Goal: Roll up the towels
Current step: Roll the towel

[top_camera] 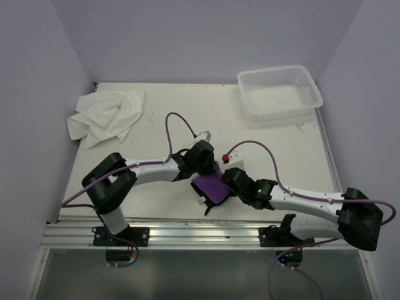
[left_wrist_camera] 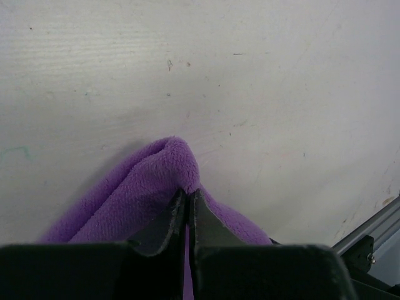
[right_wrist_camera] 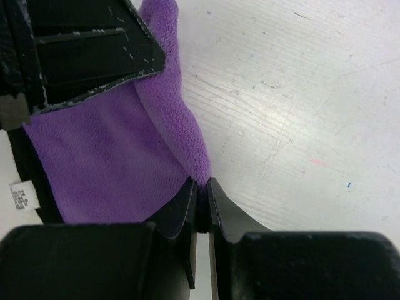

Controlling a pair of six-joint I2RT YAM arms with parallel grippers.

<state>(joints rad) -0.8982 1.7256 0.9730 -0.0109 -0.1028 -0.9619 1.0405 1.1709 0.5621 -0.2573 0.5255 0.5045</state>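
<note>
The left gripper (left_wrist_camera: 189, 194) has its fingers pressed together on a raised fold of the purple towel (left_wrist_camera: 140, 190); a sliver of purple shows between them lower down. Its wrist camera shows the fold standing up from the table in a rounded hump, with a metal rail (left_wrist_camera: 369, 231) at the lower right.

The right gripper (right_wrist_camera: 202, 184) is likewise pinched nearly closed on the towel's edge, the plush rim running right into the fingertips. This wrist view shows the towel's dark edging and a small white label (right_wrist_camera: 20, 195) at the left. It also shows one of the left gripper's scuffed black fingers lying over the cloth at the top left.

The overhead camera hides both fingertips under the wrists, but it places the purple towel between the two arms, near the front edge of the table (top_camera: 175, 100). The white towel (top_camera: 106, 115) lies crumpled at the far left corner, well apart from both arms. A white perforated basket (top_camera: 310, 84) sits at the far right corner.
</note>
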